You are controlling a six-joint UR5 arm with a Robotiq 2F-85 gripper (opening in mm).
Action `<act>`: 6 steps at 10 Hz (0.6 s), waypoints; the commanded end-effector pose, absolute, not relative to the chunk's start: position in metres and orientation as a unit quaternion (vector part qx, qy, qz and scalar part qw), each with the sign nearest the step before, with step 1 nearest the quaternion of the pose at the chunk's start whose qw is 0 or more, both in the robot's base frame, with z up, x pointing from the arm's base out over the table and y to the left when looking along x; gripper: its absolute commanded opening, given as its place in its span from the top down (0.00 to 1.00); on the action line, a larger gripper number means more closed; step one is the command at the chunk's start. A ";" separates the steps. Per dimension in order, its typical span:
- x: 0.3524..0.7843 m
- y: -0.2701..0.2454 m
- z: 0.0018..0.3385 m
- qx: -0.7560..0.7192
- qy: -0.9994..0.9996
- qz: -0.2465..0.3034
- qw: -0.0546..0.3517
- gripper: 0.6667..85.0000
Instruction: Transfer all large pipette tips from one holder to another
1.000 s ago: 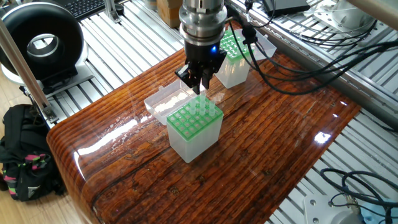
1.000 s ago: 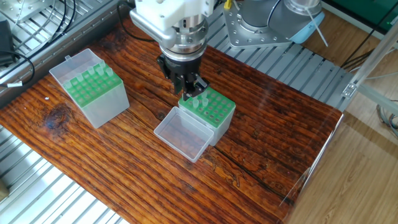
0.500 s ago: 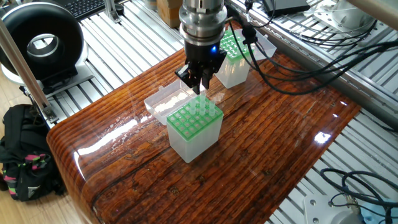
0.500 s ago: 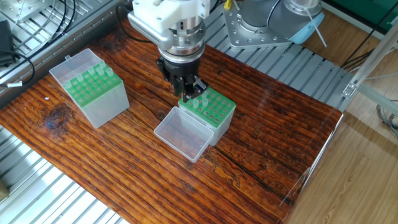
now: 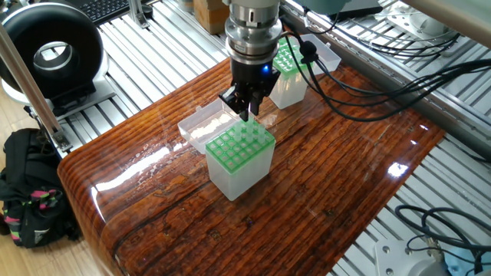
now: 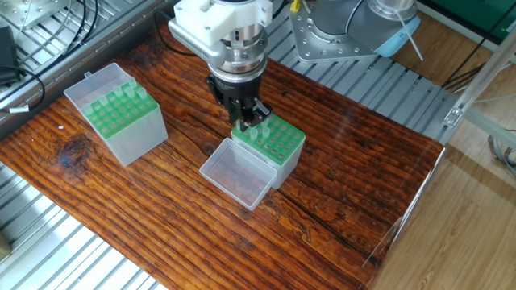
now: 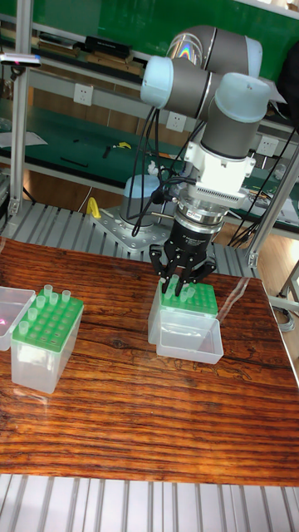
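Observation:
My gripper (image 6: 248, 119) hangs straight down over the back corner of the near holder (image 6: 276, 147), a clear box with a green rack. Its fingers stand close together around the top of a large pipette tip (image 6: 253, 134) that sits in a corner hole; another tip stands beside it. The gripper (image 5: 247, 113) meets the rack's (image 5: 239, 146) far edge, and from the front the gripper (image 7: 181, 285) is just above the holder (image 7: 188, 312). The other holder (image 6: 119, 117) stands at the left with several tips in its rack (image 7: 48, 318).
The near holder's clear lid (image 6: 236, 173) lies open flat beside it. The other holder's lid (image 6: 103, 80) lies open beside it. Cables (image 5: 360, 92) trail from the wrist over the table's far side. The wooden table (image 6: 347, 193) ends in metal rails.
The gripper has shifted only slightly, a little sideways and down over the same corner of the rack. Both holders and the tips in them stay where they were.

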State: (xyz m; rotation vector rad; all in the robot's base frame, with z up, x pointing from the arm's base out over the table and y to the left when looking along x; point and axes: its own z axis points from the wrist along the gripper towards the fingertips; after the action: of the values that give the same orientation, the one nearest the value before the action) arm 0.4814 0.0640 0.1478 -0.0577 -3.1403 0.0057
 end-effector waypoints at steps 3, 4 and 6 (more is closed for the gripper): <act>0.479 0.067 0.140 -0.017 -1.000 -0.015 -0.004 0.66; 0.479 0.067 0.140 -0.017 -1.000 -0.016 -0.004 0.66; 0.477 0.070 0.139 -0.017 -1.000 -0.017 -0.003 0.66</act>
State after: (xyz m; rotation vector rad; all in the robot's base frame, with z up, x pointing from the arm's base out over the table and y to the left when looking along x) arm 0.4786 0.0649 0.1402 -0.0492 -3.1456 -0.0236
